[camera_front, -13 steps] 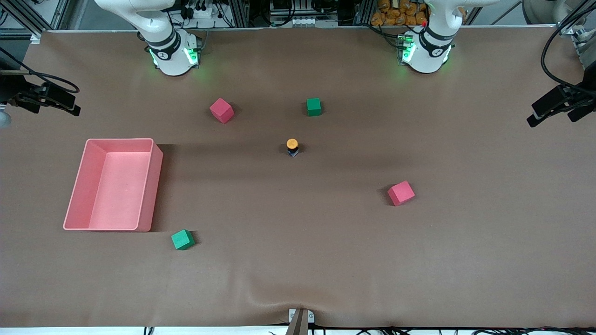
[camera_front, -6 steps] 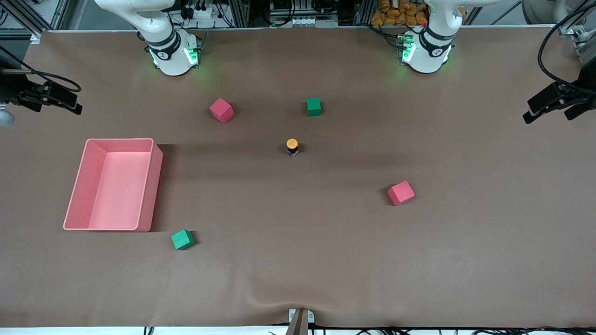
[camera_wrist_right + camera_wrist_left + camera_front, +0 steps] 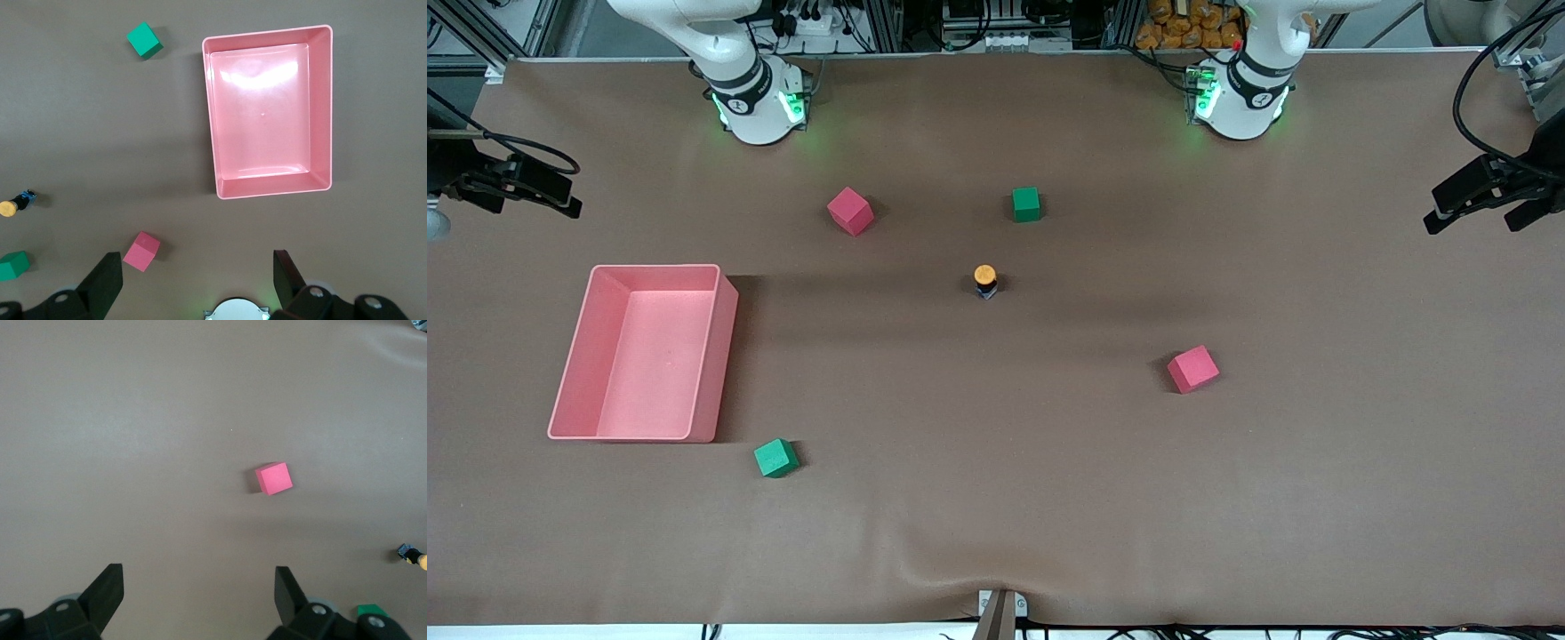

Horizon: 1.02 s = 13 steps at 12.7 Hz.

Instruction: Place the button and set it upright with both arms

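The button (image 3: 985,277) stands on the brown table mid-way between the arms' ends, orange cap up on its black body. It also shows at the edge of the left wrist view (image 3: 413,555) and of the right wrist view (image 3: 16,204). My left gripper (image 3: 1467,228) is open and empty, high over the left arm's end of the table; its jaws stand wide apart in its wrist view (image 3: 198,577). My right gripper (image 3: 538,212) is open and empty, high over the right arm's end (image 3: 197,260). Neither is near the button.
A pink bin (image 3: 711,356) lies toward the right arm's end (image 3: 208,113). Red cubes (image 3: 850,211) (image 3: 1192,369) and green cubes (image 3: 1026,204) (image 3: 775,458) lie scattered around the button. The cloth is wrinkled at the near edge (image 3: 925,569).
Both grippers have hardly moved at the table's ends. The button, the cubes and the bin have not moved.
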Each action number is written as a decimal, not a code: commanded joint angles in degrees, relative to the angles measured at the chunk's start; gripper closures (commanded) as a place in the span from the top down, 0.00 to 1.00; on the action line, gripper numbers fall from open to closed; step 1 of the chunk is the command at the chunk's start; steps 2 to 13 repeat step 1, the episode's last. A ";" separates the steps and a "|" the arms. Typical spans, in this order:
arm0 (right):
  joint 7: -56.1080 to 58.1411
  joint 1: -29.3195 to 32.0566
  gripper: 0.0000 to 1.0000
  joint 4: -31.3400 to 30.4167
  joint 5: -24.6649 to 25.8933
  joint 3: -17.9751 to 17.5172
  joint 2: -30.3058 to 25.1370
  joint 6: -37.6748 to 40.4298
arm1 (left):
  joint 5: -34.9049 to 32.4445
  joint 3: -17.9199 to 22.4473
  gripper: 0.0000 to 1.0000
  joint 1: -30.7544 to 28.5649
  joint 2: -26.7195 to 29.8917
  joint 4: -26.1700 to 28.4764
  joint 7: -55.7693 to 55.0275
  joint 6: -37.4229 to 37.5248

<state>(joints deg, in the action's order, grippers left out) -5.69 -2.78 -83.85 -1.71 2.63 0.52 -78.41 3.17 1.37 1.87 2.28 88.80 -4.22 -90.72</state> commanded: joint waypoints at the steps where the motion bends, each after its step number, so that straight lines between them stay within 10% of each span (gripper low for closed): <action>1: -0.98 -0.21 1.00 0.62 0.48 -0.08 -0.35 0.54 | -0.71 -0.23 1.00 -0.29 -0.70 -1.53 0.27 1.42; 13: -0.98 -0.21 1.00 0.62 0.48 -0.08 -0.35 0.54 | -0.71 -0.23 1.00 -0.29 -0.70 -1.53 0.27 1.42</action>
